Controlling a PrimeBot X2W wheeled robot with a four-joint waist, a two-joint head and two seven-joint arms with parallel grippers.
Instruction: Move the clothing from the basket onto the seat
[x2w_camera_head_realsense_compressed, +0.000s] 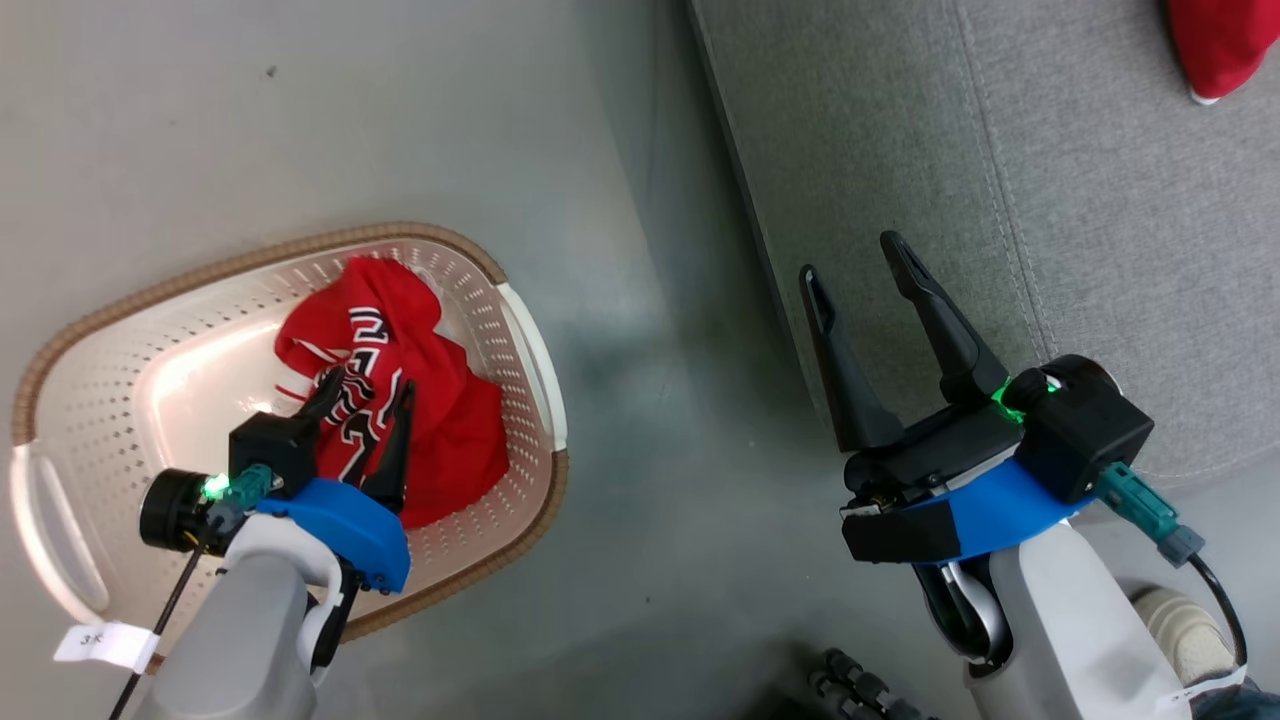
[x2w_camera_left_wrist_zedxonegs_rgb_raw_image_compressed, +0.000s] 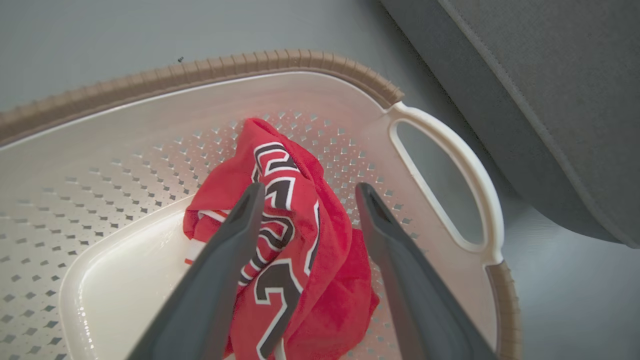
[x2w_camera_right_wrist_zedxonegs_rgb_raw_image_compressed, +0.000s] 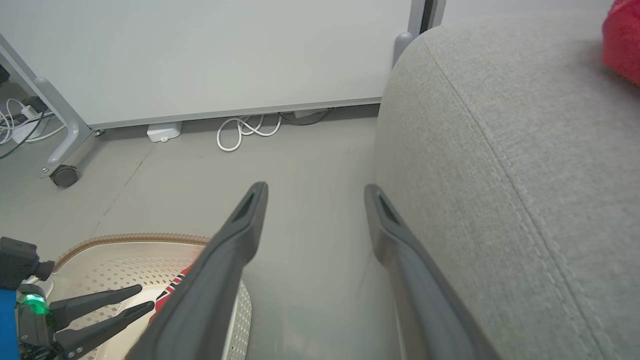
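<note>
A crumpled red garment with black-and-white lettering (x2w_camera_head_realsense_compressed: 400, 390) (x2w_camera_left_wrist_zedxonegs_rgb_raw_image_compressed: 295, 235) lies in the cream basket (x2w_camera_head_realsense_compressed: 110, 400) (x2w_camera_left_wrist_zedxonegs_rgb_raw_image_compressed: 125, 150) on the floor. My left gripper (x2w_camera_head_realsense_compressed: 366, 385) (x2w_camera_left_wrist_zedxonegs_rgb_raw_image_compressed: 307, 192) hangs open just above it, one finger on each side of the lettered fold. A second red garment (x2w_camera_head_realsense_compressed: 1215, 40) (x2w_camera_right_wrist_zedxonegs_rgb_raw_image_compressed: 622, 45) rests on the light-grey seat (x2w_camera_head_realsense_compressed: 1100, 180) (x2w_camera_right_wrist_zedxonegs_rgb_raw_image_compressed: 525, 150) at the far right. My right gripper (x2w_camera_head_realsense_compressed: 855, 262) (x2w_camera_right_wrist_zedxonegs_rgb_raw_image_compressed: 315, 192) is open and holds nothing, over the seat's rounded edge.
Grey floor (x2w_camera_head_realsense_compressed: 640, 450) separates the basket from the seat. In the right wrist view a white wall panel (x2w_camera_right_wrist_zedxonegs_rgb_raw_image_compressed: 225, 50), coiled white cables (x2w_camera_right_wrist_zedxonegs_rgb_raw_image_compressed: 245, 130) and a caster leg (x2w_camera_right_wrist_zedxonegs_rgb_raw_image_compressed: 62, 172) stand beyond. A shoe (x2w_camera_head_realsense_compressed: 1180, 620) shows at the lower right.
</note>
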